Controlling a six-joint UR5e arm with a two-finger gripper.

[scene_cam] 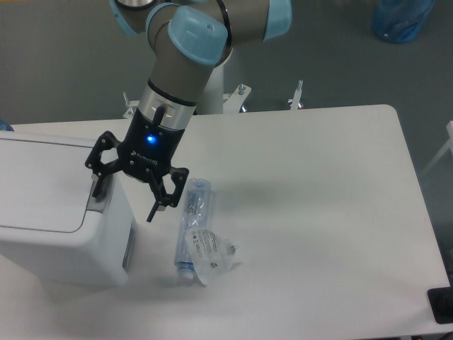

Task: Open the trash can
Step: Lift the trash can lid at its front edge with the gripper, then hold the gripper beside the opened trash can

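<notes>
The trash can (49, 212) is a large white boxy bin at the left edge of the table, its flat lid down. A grey push tab (99, 201) sits at the lid's right edge. My gripper (122, 205) hangs open at the bin's right side. Its left finger (96, 185) points down at the grey tab and looks to touch it. The right finger (157, 204) hangs free beside the bin, above the table.
A clear plastic-wrapped bottle (195, 234) lies on the white table (318, 212) just right of the gripper. The table's right edge runs near x 600. A blue bag (402, 18) lies on the floor at the top right.
</notes>
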